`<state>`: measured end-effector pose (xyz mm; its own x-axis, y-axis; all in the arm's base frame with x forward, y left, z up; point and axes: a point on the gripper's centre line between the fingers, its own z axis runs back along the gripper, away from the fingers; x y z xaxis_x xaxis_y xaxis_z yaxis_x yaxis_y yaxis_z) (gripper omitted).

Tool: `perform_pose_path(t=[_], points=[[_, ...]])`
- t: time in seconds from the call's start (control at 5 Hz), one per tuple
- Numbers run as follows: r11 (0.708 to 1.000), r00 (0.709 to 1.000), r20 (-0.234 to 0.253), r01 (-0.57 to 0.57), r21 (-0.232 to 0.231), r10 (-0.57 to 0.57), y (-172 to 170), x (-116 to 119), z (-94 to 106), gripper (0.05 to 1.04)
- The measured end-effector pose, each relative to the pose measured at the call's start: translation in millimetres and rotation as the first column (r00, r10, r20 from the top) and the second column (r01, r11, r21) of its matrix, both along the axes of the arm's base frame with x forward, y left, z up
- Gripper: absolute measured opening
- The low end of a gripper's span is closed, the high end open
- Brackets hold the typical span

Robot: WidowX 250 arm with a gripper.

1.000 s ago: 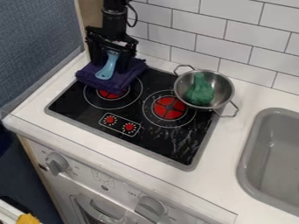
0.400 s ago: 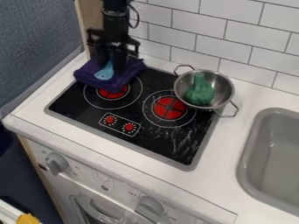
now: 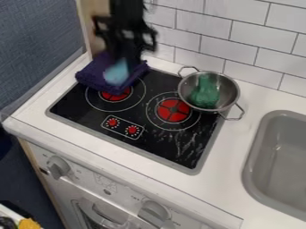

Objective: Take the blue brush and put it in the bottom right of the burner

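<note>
The black gripper [image 3: 124, 60] hangs over the purple cloth at the back left of the stove, shut on the blue brush. Blurred, the light blue brush [image 3: 116, 74] sits at the fingers' lower end, in front of the folded purple cloth [image 3: 90, 76]. How far it stands above the cloth I cannot tell. The black burner top [image 3: 92, 117] has two red-centred rings; its bottom right part [image 3: 188, 150] lies well to the front and right of the gripper.
A metal pot [image 3: 226, 87] with a green broccoli-like toy [image 3: 205, 95] stands at the stove's back right corner. To the right is a grey sink [image 3: 281, 152]. A tiled wall [image 3: 227, 43] runs along the back, and a blue-grey panel [image 3: 36, 49] rises at the left.
The gripper first came down and closed around the brush. Since then it has shifted slightly right and up, and the brush has moved right with it. The cloth has barely moved.
</note>
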<state>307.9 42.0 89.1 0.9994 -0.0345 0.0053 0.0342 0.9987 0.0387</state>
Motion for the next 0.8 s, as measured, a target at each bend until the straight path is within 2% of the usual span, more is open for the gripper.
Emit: perform_pose_path(t=[0.2,0.4,0.6,0.8], points=[[1.000,0.998,-0.062,0.011,0.000,-0.011,-31.0,-28.1,-29.6,0.359],[1.000,1.000,-0.026,-0.002,0.000,0.002,-56.4,-33.6,-51.4,0.359],[0.998,0.998,0.012,-0.063,0.030,0.063,-59.6,-33.2,-60.3,0.424],[0.996,0.996,0.033,-0.081,0.034,0.080,-58.9,-30.9,-61.0,0.733]])
